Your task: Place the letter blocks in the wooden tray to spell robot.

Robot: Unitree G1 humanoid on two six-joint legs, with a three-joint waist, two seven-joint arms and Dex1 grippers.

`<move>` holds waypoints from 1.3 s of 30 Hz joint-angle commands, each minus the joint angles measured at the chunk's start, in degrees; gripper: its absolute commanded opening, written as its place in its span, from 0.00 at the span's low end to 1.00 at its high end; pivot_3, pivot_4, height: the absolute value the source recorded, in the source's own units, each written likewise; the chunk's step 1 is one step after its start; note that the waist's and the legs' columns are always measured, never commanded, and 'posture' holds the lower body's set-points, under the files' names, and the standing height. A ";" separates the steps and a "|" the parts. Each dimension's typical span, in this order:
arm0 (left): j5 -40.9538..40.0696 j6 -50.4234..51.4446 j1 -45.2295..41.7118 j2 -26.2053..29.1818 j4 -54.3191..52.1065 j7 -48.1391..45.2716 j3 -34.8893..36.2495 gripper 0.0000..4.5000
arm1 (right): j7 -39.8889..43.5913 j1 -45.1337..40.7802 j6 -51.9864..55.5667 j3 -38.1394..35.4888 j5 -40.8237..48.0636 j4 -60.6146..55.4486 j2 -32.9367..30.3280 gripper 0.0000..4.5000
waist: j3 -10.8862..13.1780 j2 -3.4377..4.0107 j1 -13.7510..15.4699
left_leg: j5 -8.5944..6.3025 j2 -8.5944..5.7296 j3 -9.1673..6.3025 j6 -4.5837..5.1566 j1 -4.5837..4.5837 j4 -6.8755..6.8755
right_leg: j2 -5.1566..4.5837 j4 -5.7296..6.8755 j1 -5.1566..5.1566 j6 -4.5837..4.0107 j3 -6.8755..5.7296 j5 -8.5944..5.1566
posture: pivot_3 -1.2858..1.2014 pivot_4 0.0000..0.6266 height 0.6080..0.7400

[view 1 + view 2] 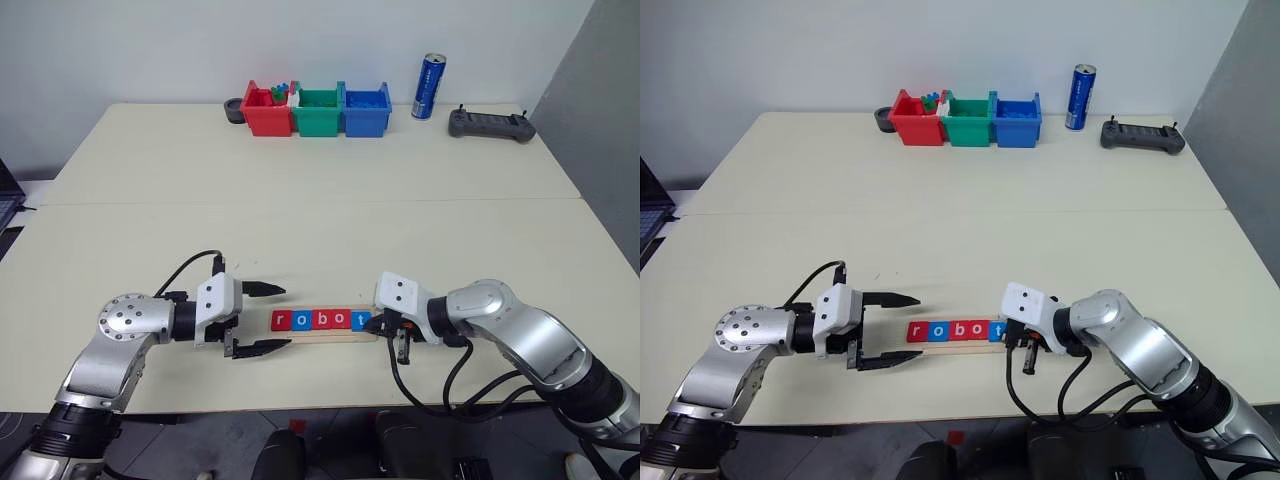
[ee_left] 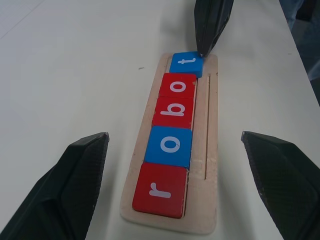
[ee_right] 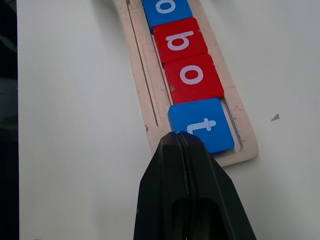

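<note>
Left tool spread wide by the r end; right tool pinched shut, empty, tip at the blue t tile. Flat square letter blocks spell robot in the pale wooden tray on the smooth desk.

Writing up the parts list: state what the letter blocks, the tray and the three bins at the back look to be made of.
Letter blocks: smooth, matte red or blue faces with white letters, probably painted wood or plastic; can't tell which.
Wooden tray: pale unpainted wood, faint grain and a cut groove.
Bins: red, green, blue, likely moulded plastic, uniform colour with slight sheen.
</note>
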 commanded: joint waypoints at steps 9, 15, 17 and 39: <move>-0.59 -0.04 -0.58 0.33 -1.06 -0.16 0.68 1.00 | -0.72 -1.11 -4.10 1.61 -3.93 1.46 -0.13 0.01 | 0.00 0.00 -0.03 | 0.00 0.00 0.01 0.00 0.00 0.00 | 0.00 0.00 0.00 0.02 0.00 -0.01 | 0.52 0.24 1.00; -0.85 1.22 -1.13 0.47 -1.89 -0.03 0.84 1.00 | -1.01 -1.79 -4.12 1.05 -4.04 1.73 2.35 0.01 | 0.00 0.00 -0.07 | 0.00 0.00 0.01 0.00 0.00 0.00 | 0.00 0.00 0.00 0.01 0.00 0.00 | 0.52 0.24 1.00; -1.03 1.84 -1.19 0.62 -2.48 0.06 1.04 1.00 | -0.54 -1.77 -2.42 -0.58 -2.20 0.56 3.11 0.01 | 0.00 0.00 -0.09 | 0.00 0.00 -0.01 0.00 0.00 0.00 | 0.01 0.01 0.00 0.01 -0.01 0.00 | 0.52 0.24 1.00; -1.31 8.90 7.86 7.71 -10.78 5.31 10.07 1.00 | 10.97 2.24 -8.66 -16.95 11.24 -5.78 -9.08 1.00 | 0.01 -0.01 0.08 | 0.00 0.00 0.02 0.00 0.00 -0.01 | -0.01 -0.02 -0.01 0.18 0.02 -0.11 | 0.52 0.24 1.00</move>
